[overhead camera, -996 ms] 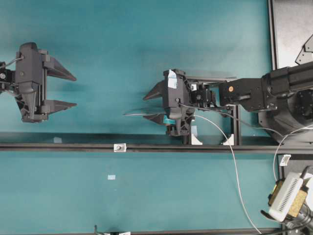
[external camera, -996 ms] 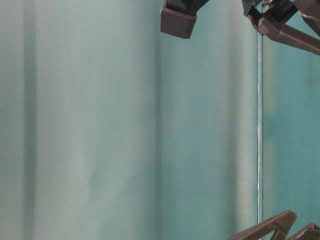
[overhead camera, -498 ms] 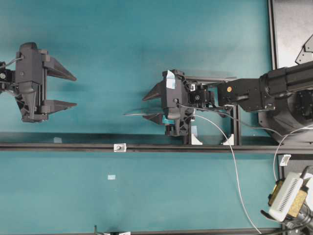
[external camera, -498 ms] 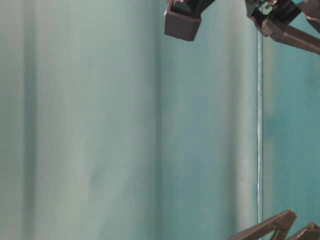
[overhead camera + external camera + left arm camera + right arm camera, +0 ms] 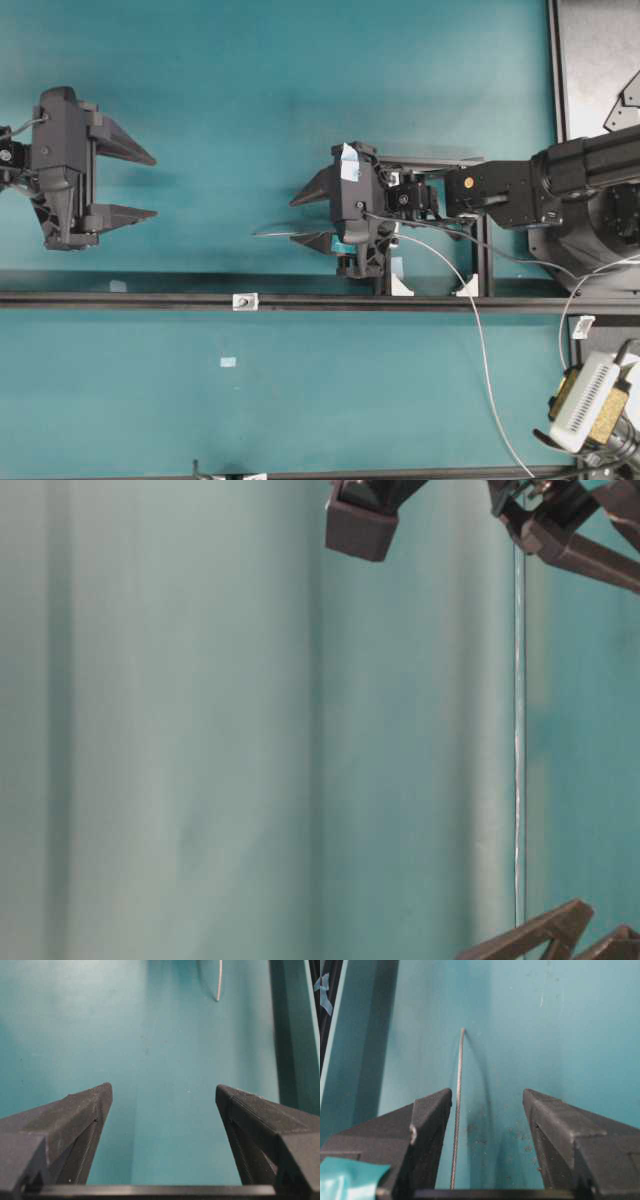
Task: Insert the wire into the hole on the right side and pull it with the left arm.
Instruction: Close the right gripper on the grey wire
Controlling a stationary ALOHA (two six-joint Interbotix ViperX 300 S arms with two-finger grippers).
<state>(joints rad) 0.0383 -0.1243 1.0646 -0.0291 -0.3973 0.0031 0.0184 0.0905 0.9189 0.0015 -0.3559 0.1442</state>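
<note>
From overhead I see the left gripper [image 5: 150,185] far out on the left of the teal table [image 5: 250,80], its two pointed fingers spread wide with nothing between them. Its wrist camera confirms this: only bare table lies between the fingers [image 5: 75,1115], and at the top edge of that view the wire's tip [image 5: 219,982] pokes in, the rest cut off.

The right gripper [image 5: 305,215] sits near the middle, also spread. The wire [image 5: 456,1110] runs between its fingers, close beside the one with the teal patch [image 5: 347,1172], and its free end reaches past the fingertips. I cannot tell whether the wire touches that finger or lies on the table; the jaws are not closed on it. Overhead, the wire [image 5: 275,233] shows only as a faint pale line sticking out left of the gripper, and its rear part is hidden under the gripper body.

A small white block [image 5: 244,301] sits on the black rail [image 5: 120,299]; any hole in it is too small to make out. The table-level view shows only finger edges at its borders and a thin pale line.
</note>
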